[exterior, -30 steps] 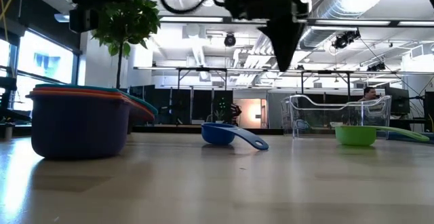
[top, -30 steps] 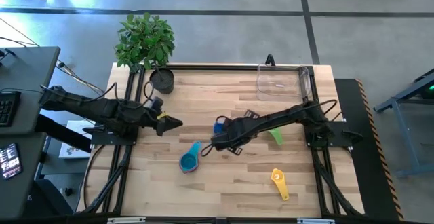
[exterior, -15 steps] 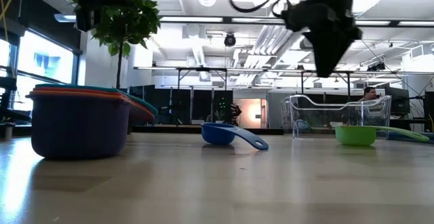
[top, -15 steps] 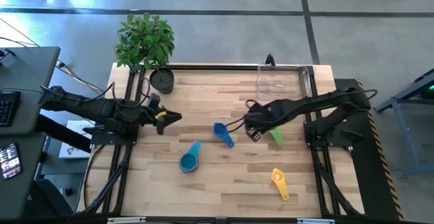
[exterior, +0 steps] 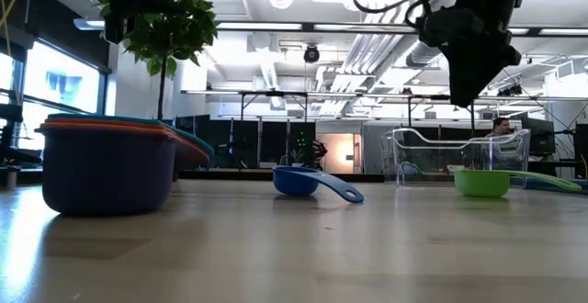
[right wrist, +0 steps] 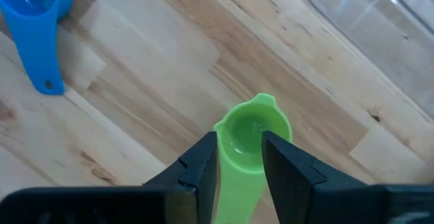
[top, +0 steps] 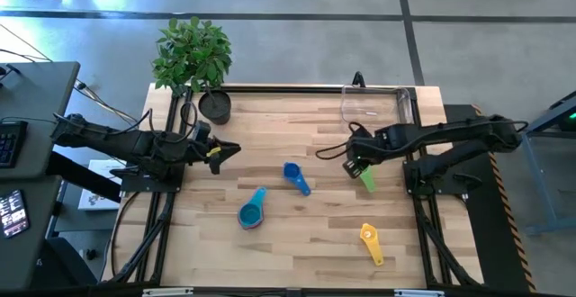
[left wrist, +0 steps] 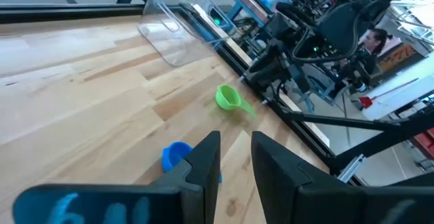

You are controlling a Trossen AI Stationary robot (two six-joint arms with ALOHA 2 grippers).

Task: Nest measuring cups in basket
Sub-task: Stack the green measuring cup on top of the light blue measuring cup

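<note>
The green cup [top: 366,181] lies on the table at the right, bowl toward the far edge. My right gripper [top: 353,166] hangs open high above it; its fingers frame the bowl [right wrist: 252,139] in the wrist view without touching it. The blue cup [top: 294,176] lies at mid table. A stack of nested cups [top: 251,211] with teal on top, orange and purple below [exterior: 106,165], stands left of centre. The yellow cup [top: 371,241] lies near the front right. The clear basket [top: 373,106] stands at the far right. My left gripper [top: 225,150] waits at the left, slightly open. No red cup shows.
A black pot with a green plant [top: 214,106] stands at the table's far left corner. Bare wood lies between the blue cup and the basket. A dark frame [top: 423,184] runs along the table's sides. A person [exterior: 501,127] shows far off in the room.
My right gripper has swung from beside the blue cup and the stack toward the table's right edge, and now stands above the green cup at about the same height. The cups have stayed where they were. My left gripper has drifted a little toward the far edge.
</note>
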